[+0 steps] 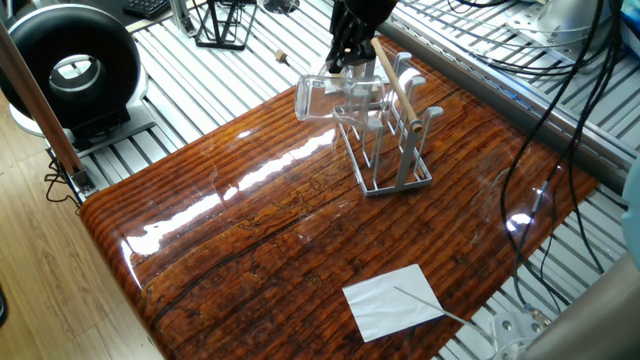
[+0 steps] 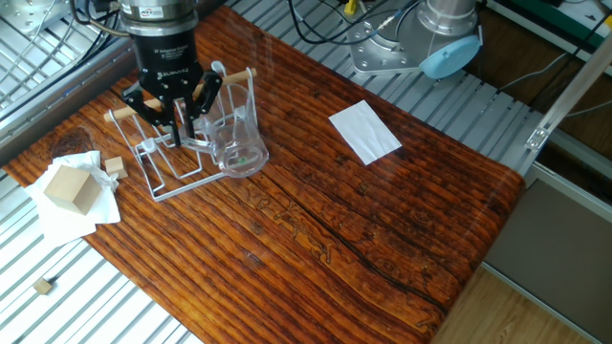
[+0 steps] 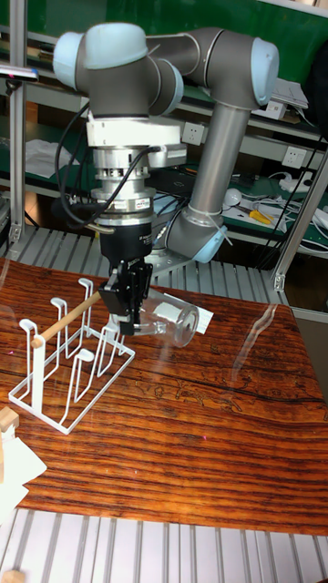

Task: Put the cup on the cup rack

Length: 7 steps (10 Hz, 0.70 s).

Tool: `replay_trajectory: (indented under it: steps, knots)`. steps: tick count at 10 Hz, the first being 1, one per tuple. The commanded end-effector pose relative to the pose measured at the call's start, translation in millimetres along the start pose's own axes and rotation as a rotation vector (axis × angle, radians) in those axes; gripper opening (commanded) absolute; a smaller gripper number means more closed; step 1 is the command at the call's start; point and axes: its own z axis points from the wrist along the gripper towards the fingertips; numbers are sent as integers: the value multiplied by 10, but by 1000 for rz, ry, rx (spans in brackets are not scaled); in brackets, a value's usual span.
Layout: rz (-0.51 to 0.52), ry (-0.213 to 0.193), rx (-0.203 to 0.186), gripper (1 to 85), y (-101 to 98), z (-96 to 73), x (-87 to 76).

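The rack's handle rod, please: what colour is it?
Light wood; the rod shows best in one fixed view.

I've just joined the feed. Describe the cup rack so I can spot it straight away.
Start at the glossy reddish-brown wooden table and go to the corner under the black gripper. There stands the small grey wire cup rack, with upright pegs and a light wooden rod handle across its top. Unlike the black wire stand off the table, it is pale.
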Motion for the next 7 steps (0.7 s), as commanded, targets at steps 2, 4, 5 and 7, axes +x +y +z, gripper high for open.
replay_trajectory:
  steps: [2,4,5,7]
  knots:
    - [55,-44,6,10,-29,-11,9]
    - [96,-100,5,10,5,64,59]
    - [109,-107,5,10,36,104,96]
    - [145,-102,6,10,116,105,52]
